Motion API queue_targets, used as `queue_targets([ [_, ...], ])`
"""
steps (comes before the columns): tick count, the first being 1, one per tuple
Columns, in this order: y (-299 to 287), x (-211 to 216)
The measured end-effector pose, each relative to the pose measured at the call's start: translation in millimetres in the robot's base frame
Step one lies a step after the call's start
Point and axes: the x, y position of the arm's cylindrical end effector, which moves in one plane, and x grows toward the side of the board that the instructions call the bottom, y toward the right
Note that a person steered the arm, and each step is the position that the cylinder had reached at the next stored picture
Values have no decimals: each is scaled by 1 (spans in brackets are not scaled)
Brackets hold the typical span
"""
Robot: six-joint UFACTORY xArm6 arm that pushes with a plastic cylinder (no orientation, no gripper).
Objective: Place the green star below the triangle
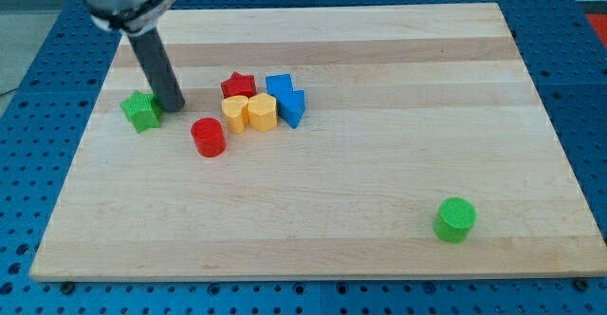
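Green cylinder (455, 219) sits nearest, alone at the view's lower right of the pale wooden bench (379, 163). Green star (141, 111) lies far left, the rod's tip (174, 107) just beside its right. Red cylinder (208, 137), two yellow blocks (248, 112), red star (238, 85), blue triangle (293, 107) cluster centrally. No claw fitted.

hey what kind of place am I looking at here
Probably a robotics lab bench: a wooden board lies on a blue perforated table, small blocks like the green star are scattered on it, and my tip sits just right of that star.
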Motion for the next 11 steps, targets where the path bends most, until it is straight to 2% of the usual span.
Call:
queue_targets([
  [1, -16, -39],
  [2, -38, -13],
  [3, -33, 60],
  [4, -23, 107],
  [5, -29, 97],
  [6, -79, 78],
  [7, -102, 112],
  [8, -75, 151],
  [10, 103, 119],
  [11, 138, 118],
])
